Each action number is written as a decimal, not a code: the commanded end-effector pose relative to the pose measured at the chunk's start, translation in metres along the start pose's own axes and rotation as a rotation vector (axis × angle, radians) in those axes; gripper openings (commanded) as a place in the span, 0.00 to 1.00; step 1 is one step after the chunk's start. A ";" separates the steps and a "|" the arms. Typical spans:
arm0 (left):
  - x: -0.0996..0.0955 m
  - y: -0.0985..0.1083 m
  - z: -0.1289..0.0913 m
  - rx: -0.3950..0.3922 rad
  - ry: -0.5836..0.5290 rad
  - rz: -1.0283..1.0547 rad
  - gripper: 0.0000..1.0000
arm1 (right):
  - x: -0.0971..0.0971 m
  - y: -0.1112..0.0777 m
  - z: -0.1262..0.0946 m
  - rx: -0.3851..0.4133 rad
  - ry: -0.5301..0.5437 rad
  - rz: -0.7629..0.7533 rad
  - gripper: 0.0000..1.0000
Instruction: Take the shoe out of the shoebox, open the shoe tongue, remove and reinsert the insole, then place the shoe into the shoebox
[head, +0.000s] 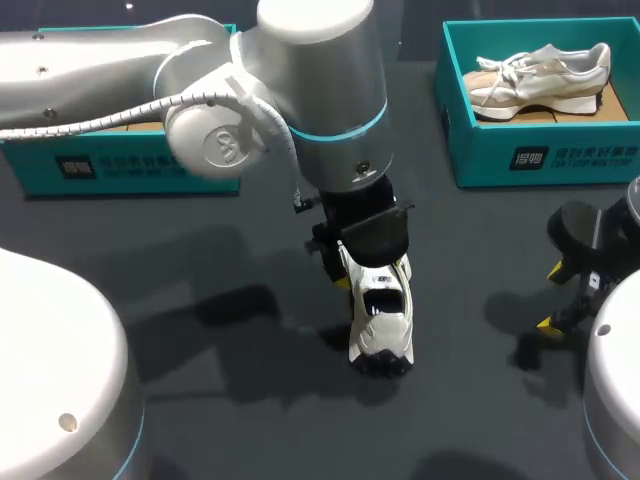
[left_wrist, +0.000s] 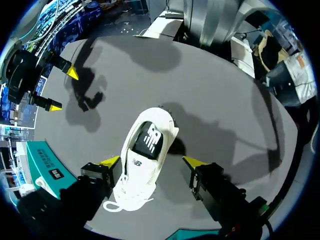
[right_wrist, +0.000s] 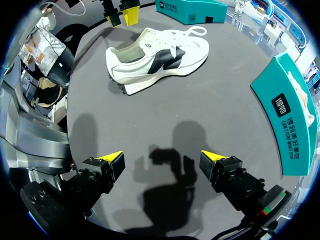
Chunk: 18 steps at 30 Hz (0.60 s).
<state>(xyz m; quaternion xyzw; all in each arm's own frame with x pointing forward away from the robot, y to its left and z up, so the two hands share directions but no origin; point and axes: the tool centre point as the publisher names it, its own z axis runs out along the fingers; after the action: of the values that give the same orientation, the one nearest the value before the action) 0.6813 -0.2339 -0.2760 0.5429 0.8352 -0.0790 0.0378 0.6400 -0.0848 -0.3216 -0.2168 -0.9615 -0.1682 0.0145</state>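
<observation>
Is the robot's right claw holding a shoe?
No, the right claw is open over the bare table, and the white shoe lies well ahead of it.

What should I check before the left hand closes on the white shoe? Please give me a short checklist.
1. White shoe out of its box, standing on its sole on the table: ok.
2. Left hand open, one finger on each side of the shoe: ok.
3. Both fingers already touching the shoe: not ok, gaps show.
4. Right hand open and apart from the shoe: ok.
5. Left shoebox free inside: cannot tell, the left arm hides it.
</observation>
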 end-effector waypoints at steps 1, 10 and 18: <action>0.004 -0.008 -0.005 -0.169 -0.012 -0.028 1.00 | 0.001 -0.001 0.000 0.000 -0.002 -0.001 1.00; 0.017 -0.020 -0.005 -0.087 -0.001 -0.229 1.00 | 0.001 -0.001 0.000 0.000 -0.002 -0.001 1.00; 0.028 -0.025 -0.007 -0.004 0.123 -0.660 1.00 | 0.001 -0.001 0.000 0.000 -0.002 -0.001 1.00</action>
<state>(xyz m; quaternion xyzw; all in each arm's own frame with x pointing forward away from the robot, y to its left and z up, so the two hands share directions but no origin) 0.6428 -0.2195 -0.2720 0.3816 0.9228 -0.0474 0.0238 0.6400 -0.0847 -0.3216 -0.2167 -0.9615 -0.1682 0.0145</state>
